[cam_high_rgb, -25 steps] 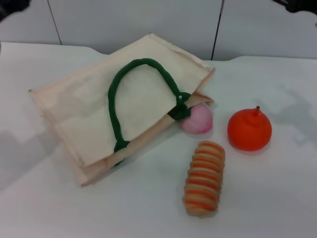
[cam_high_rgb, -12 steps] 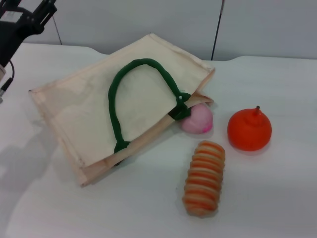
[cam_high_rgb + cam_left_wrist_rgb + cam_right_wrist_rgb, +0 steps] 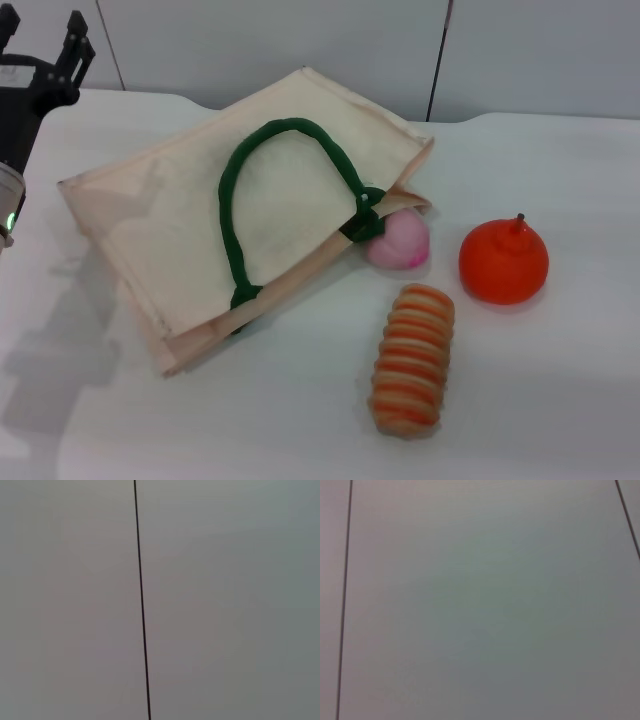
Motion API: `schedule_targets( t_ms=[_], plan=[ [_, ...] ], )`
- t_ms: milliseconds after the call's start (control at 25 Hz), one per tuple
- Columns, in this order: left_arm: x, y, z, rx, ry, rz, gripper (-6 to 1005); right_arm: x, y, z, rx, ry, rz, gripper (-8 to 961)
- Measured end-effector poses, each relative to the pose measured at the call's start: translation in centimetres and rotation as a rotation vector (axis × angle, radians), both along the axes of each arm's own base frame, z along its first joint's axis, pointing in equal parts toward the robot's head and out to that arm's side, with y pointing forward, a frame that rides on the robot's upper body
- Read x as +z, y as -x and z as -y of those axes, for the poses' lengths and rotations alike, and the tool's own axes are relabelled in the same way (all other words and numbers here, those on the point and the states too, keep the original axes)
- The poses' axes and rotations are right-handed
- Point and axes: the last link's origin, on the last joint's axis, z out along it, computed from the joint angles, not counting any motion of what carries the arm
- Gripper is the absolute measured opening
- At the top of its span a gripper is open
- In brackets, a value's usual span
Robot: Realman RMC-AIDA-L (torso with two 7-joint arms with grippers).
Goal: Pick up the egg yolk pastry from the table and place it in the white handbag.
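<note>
The white handbag [image 3: 200, 215] lies flat on the table in the head view, its dark green handle [image 3: 240, 190] looped on top and its mouth facing right. No egg yolk pastry shows in any view. My left gripper [image 3: 42, 30] hangs at the far upper left, beyond the bag's left corner. Its two dark fingers [image 3: 78, 38] point up and stand apart, open, with nothing between them. The right gripper is out of view. Both wrist views show only a plain grey wall with thin dark seams.
A pink round bun [image 3: 400, 243] rests against the bag's mouth. An orange fruit-shaped ball [image 3: 503, 262] sits to its right, and an orange-striped ridged bread roll [image 3: 411, 357] lies in front. The white table [image 3: 560, 400] ends at a grey wall behind.
My left arm has come into view at the upper left and shifted lower and further left. The bag and foods have not moved.
</note>
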Motion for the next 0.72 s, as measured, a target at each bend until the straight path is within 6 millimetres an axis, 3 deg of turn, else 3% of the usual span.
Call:
schedule_targets(
  t_ms=[720],
  plan=[
    [-0.41,-0.20,0.44,-0.012,-0.002,0.001,756,-0.34,-0.41,0.37,-0.013,0.009,-0.018,891]
  ],
)
